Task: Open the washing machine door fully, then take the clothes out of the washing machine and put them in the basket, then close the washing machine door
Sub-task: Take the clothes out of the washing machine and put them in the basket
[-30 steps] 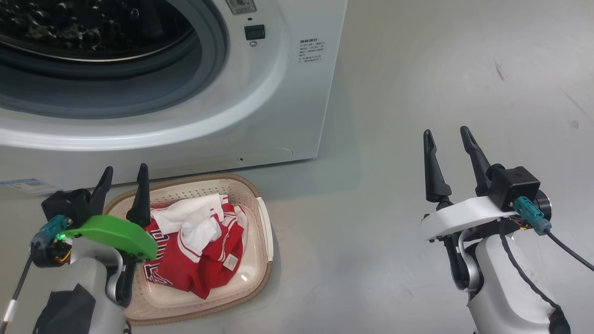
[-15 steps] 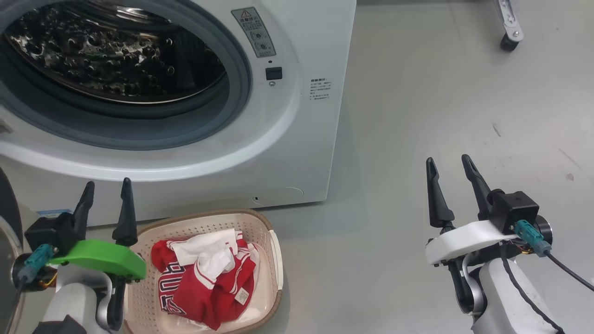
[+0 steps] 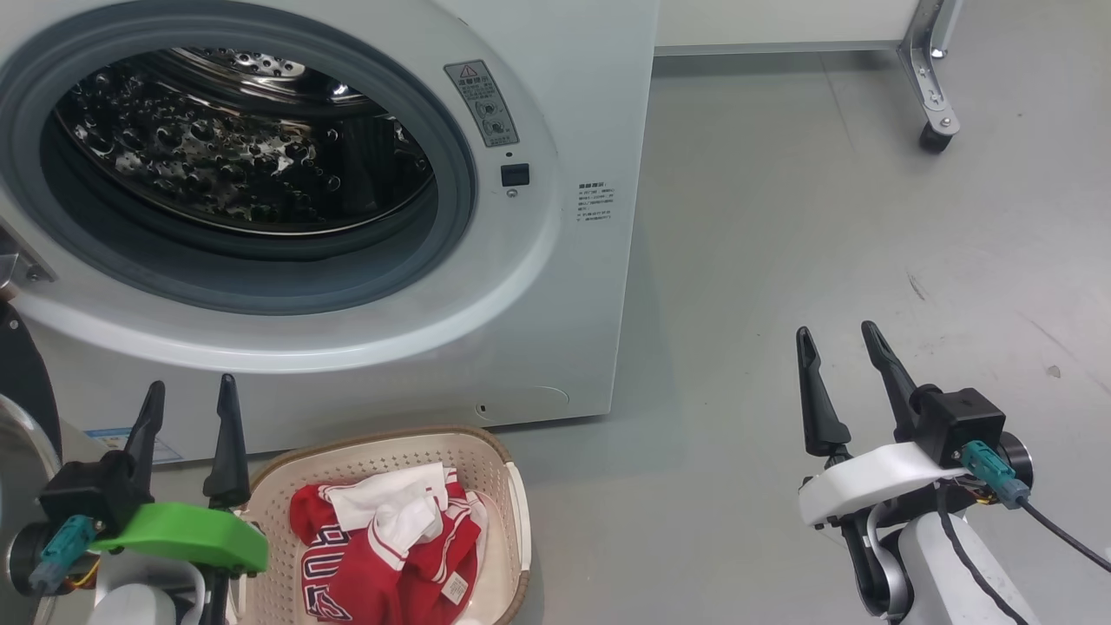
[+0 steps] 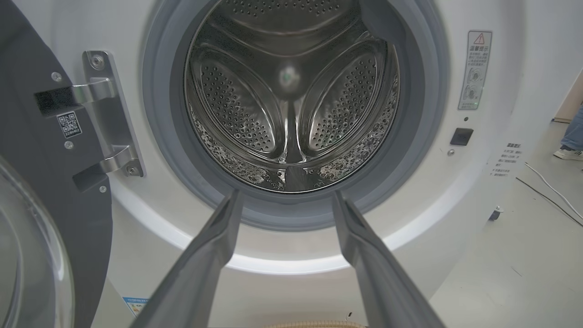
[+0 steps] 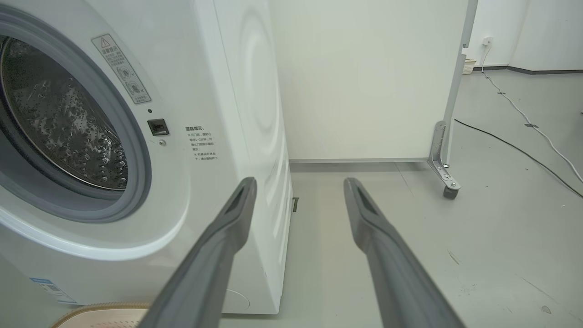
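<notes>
The white washing machine (image 3: 573, 286) stands open, and its steel drum (image 4: 291, 105) holds no clothes that I can see. The washing machine door (image 4: 41, 228) is swung out to the left on its hinge; its dark rim and glass show at the left edge (image 3: 17, 408). Red and white clothes (image 3: 391, 547) lie in the cream basket (image 3: 512, 512) on the floor in front of the machine. My left gripper (image 3: 187, 391) is open, just left of the basket, fingers pointing at the drum opening (image 4: 284, 196). My right gripper (image 3: 838, 338) is open over bare floor to the right.
A white panel on a castor leg (image 3: 933, 130) stands behind the machine on the right. Cables (image 5: 514, 141) run across the grey floor further back. A person's shoe and trouser leg (image 4: 569, 146) show at the far right of the left wrist view.
The head camera has tilted upward, so the drum opening now shows more fully and the basket sits lower in view. Both grippers stay open and empty.
</notes>
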Motion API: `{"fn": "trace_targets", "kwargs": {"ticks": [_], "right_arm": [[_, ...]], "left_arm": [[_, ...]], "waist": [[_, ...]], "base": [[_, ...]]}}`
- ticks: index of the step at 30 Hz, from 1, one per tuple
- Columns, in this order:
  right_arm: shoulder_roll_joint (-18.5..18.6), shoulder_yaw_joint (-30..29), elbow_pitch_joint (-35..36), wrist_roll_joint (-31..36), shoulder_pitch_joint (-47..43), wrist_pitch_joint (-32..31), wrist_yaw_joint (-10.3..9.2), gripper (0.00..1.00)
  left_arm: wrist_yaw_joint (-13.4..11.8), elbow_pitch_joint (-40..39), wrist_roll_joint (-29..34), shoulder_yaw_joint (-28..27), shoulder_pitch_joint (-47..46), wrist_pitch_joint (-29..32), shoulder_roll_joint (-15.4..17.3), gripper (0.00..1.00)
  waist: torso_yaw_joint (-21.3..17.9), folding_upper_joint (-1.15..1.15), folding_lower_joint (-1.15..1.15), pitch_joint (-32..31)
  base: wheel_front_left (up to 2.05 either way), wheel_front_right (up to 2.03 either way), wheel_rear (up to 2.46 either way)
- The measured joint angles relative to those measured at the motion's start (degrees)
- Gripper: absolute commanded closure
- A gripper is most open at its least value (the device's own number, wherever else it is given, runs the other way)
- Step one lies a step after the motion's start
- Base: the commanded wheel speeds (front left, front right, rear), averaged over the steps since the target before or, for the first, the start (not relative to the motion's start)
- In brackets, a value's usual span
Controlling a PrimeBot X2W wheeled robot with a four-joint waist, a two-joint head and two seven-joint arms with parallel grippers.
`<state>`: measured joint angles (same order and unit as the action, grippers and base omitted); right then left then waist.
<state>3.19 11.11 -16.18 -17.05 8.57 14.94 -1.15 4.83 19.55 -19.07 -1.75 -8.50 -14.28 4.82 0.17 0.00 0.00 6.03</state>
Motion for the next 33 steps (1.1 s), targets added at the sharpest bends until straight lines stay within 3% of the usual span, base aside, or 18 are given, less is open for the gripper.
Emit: {"fn": "trace_targets", "kwargs": {"ticks": [33], "right_arm": [[-0.11,-0.54,0.71,0.69,-2.07,0.0,0.51,0.0]], "left_arm": [[-0.43,-6.45,2.63,-1.6,6.16,0.0,-1.78,0.0]], "waist": [[-0.05,0.0,0.0,-1.27]], "base": [[0.0,0.0,0.0]]}}
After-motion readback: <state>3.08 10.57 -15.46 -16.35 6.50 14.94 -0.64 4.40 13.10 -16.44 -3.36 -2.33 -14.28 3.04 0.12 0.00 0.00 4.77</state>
